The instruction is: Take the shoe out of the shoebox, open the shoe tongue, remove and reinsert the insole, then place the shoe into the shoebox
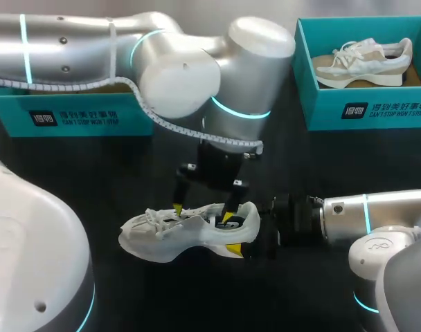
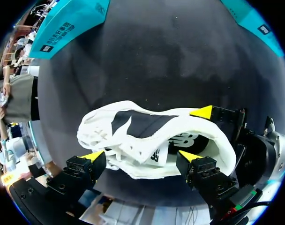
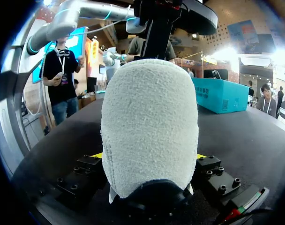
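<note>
Black table [image 1: 93, 180], shoe [image 1: 170, 238] (in right pincer [image 3: 149, 155])

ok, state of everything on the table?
Shoe: out of box, upright, heel held.
Insole: inside shoe.
Left fingers: open, over shoe's opening.
Right fingers: shut on shoe's heel.
Right box: open, second shoe inside.
Left box: mostly hidden by left arm.

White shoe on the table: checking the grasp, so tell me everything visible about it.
The white shoe is a mesh-looking sneaker with white laces and a dark inside, upright on or just above the table, toe toward the robot's left. The right end effector clamps its fuzzy heel; the open left end effector hangs over its opening.
</note>
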Robot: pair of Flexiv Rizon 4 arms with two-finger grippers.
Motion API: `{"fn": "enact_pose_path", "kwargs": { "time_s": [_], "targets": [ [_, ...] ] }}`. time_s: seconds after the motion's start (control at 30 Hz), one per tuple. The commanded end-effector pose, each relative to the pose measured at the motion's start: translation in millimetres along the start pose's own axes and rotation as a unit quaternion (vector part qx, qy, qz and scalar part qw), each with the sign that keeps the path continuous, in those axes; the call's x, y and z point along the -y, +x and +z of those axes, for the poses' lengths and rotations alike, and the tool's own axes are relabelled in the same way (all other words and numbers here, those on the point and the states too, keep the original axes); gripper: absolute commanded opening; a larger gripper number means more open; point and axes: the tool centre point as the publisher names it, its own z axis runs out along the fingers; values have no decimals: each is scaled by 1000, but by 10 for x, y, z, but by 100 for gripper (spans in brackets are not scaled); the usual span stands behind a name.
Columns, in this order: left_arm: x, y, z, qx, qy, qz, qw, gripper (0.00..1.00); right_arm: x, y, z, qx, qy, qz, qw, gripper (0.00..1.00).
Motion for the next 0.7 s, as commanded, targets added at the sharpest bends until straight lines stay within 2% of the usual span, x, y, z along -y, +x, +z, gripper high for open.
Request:
{"fn": "enact_pose_path", "kwargs": {
  "time_s": [0.03,0.33,0.7],
  "targets": [
    [-14,67,71,18,-4,-2,1000,100,-15,-4,-2,-1,4,1,1000,0],
    [-32,76,147,38,-11,-10,999,100,-15,-4,-2,-1,4,1,1000,0],
    [-38,-16,266,71,-31,-15,997,100,-15,-4,-2,-1,4,1,1000,0]
  ]
}}
